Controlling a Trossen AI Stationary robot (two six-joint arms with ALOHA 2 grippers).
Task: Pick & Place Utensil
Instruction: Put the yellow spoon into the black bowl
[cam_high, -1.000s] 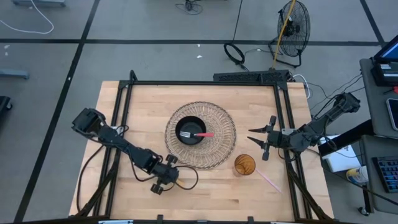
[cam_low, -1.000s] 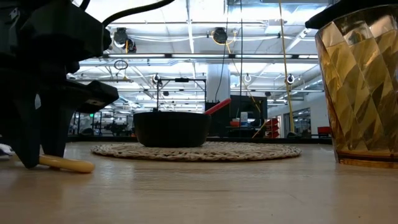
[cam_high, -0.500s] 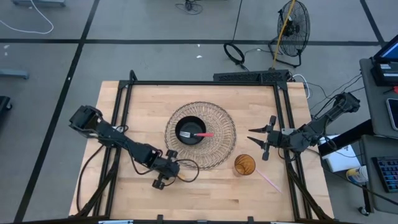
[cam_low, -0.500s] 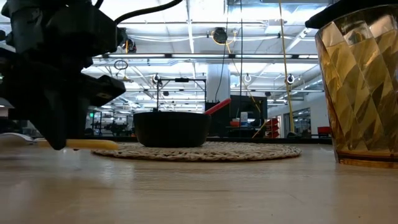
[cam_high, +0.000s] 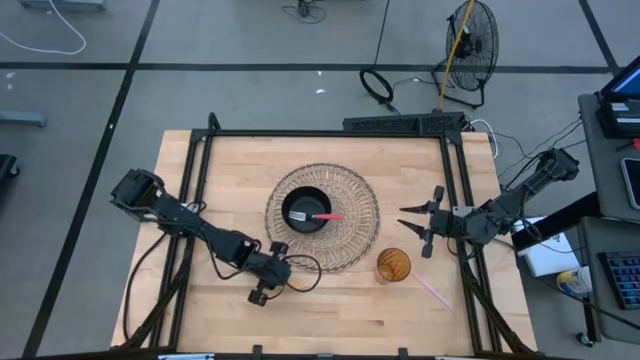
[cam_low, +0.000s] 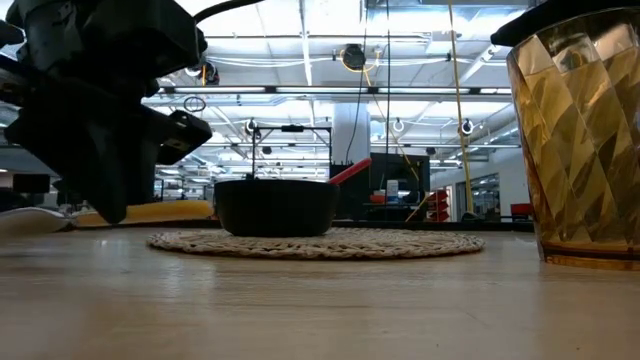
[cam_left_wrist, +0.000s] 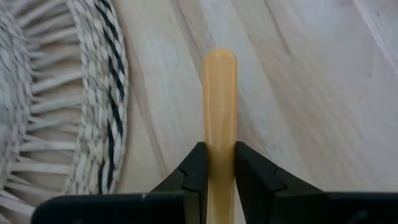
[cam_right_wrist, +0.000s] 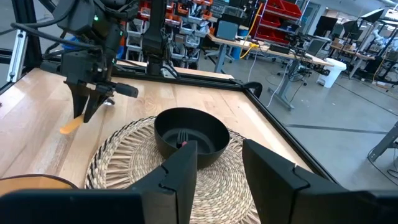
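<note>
My left gripper (cam_high: 266, 287) hangs near the table's front, beside the near-left rim of the woven mat (cam_high: 322, 217), shut on a yellow utensil (cam_low: 150, 212). The same utensil (cam_left_wrist: 219, 112) and mat edge (cam_left_wrist: 56, 93) show in the left wrist view. A black bowl (cam_high: 307, 212) sits on the mat with a red-handled fork (cam_high: 322, 216) lying in it. My right gripper (cam_high: 413, 226) waits open at the table's right, facing the bowl (cam_right_wrist: 191, 134). My left gripper pinches the yellow utensil's handle (cam_left_wrist: 219, 158) between its two fingers, which come from above and lie across it. The handle's rounded free end (cam_left_wrist: 219, 59) sticks out past the fingers. The utensil is lifted clear of the table and lies about level (cam_low: 165, 210).
An amber glass (cam_high: 393, 265) stands near the front right of the mat and fills the right of the low view (cam_low: 580, 140). A pink utensil (cam_high: 432, 290) lies on the table to the glass's right. Bare wood lies along the near edge.
My left gripper has risen and shifted a little toward the mat, staying shut on the yellow utensil. The utensil, which lay on the table a second ago, now hangs clear above it, about level.
</note>
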